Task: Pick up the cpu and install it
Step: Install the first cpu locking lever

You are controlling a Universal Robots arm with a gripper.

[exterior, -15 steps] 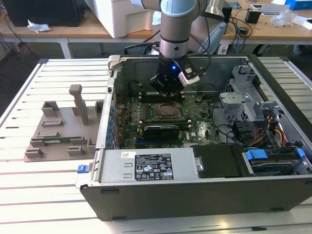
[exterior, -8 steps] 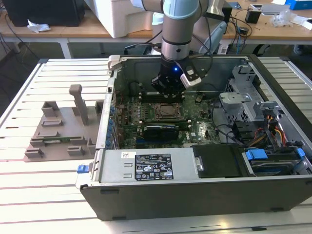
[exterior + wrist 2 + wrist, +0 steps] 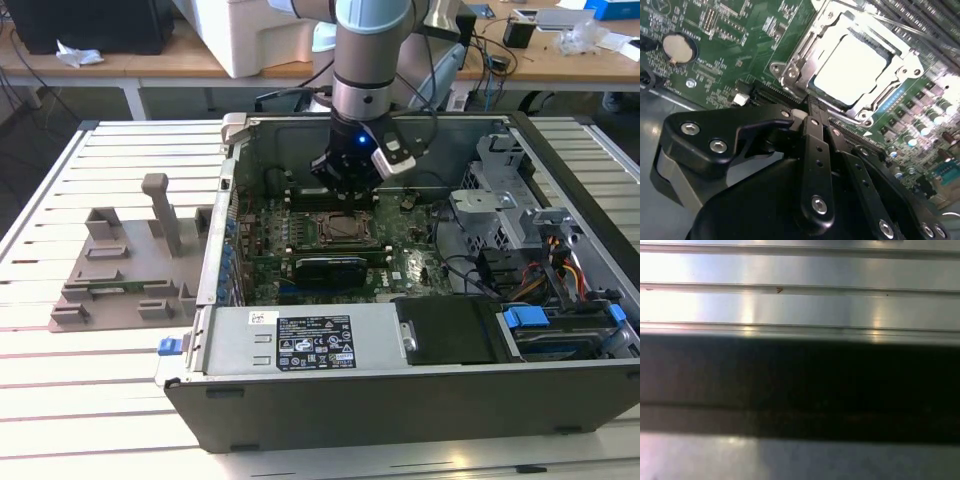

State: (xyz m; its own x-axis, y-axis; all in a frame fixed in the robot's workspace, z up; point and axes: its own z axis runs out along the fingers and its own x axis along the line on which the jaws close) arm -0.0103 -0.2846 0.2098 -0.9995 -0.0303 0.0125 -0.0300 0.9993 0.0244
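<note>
The cpu point(image 3: 850, 70), a pale square glaring under the light, lies flat inside the metal-framed socket point(image 3: 335, 230) on the green motherboard point(image 3: 730, 30). In the second wrist view my gripper point(image 3: 814, 107) hangs just beside the socket's edge. Its black fingers point(image 3: 816, 135) are drawn together with nothing between them. In the exterior view the gripper point(image 3: 346, 188) hovers inside the open computer case point(image 3: 400, 400), right behind the socket, a little above the board.
A grey fixture plate point(image 3: 120, 270) with upright blocks lies on the slatted table at the exterior view's left. A black expansion card point(image 3: 330, 268) sits in front of the socket. The power supply point(image 3: 300, 340) and drive cage point(image 3: 500, 200) crowd the case.
</note>
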